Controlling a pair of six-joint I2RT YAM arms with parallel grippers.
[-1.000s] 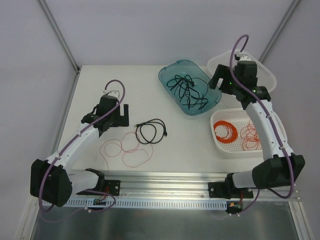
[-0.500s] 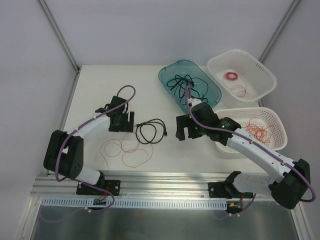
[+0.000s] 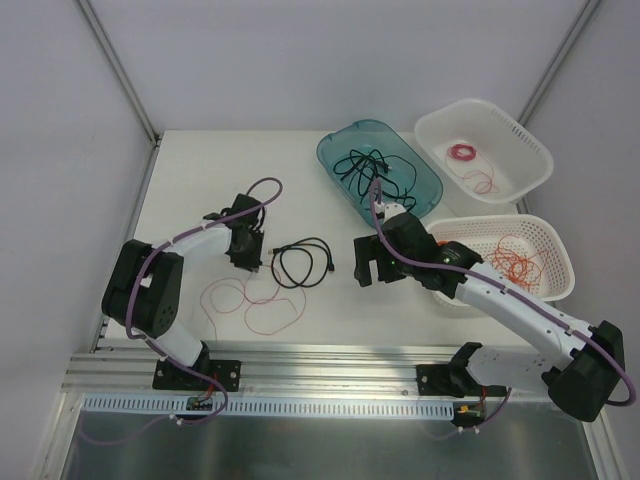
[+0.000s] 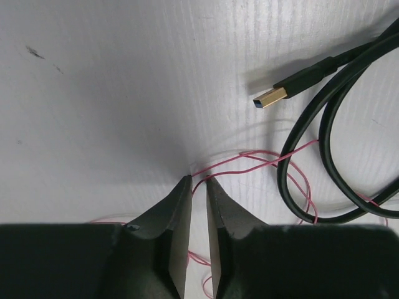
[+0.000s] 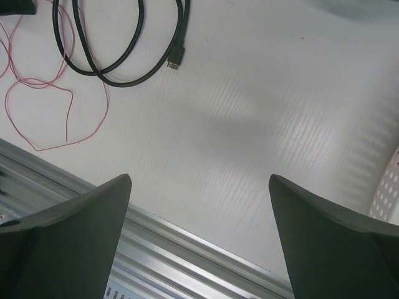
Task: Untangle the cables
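Loose loops of hair-thin red wire (image 3: 250,300) lie on the table's near left, partly crossing a coiled black cord (image 3: 300,265) with small plugs. My left gripper (image 3: 250,262) is down at the red wire's upper edge. In the left wrist view its jaws (image 4: 198,180) have narrowed to a thin slit with the red wire (image 4: 249,161) running between the tips, next to the black cord (image 4: 293,187) and its gold plug (image 4: 271,98). My right gripper (image 3: 365,272) hovers right of the cord, wide open (image 5: 199,180) and empty. More tangled black cables (image 3: 375,175) lie in the teal tray.
The teal tray (image 3: 335,165) sits at the back centre. A white basket (image 3: 530,150) at the back right holds a small pink coil (image 3: 462,152). A nearer white basket (image 3: 555,265) holds red and orange wires (image 3: 510,262). An aluminium rail (image 3: 330,360) lines the front edge.
My left gripper slid right and down to the red wire and its jaws closed in. The right arm swung from the back baskets to mid-table, then stayed there.
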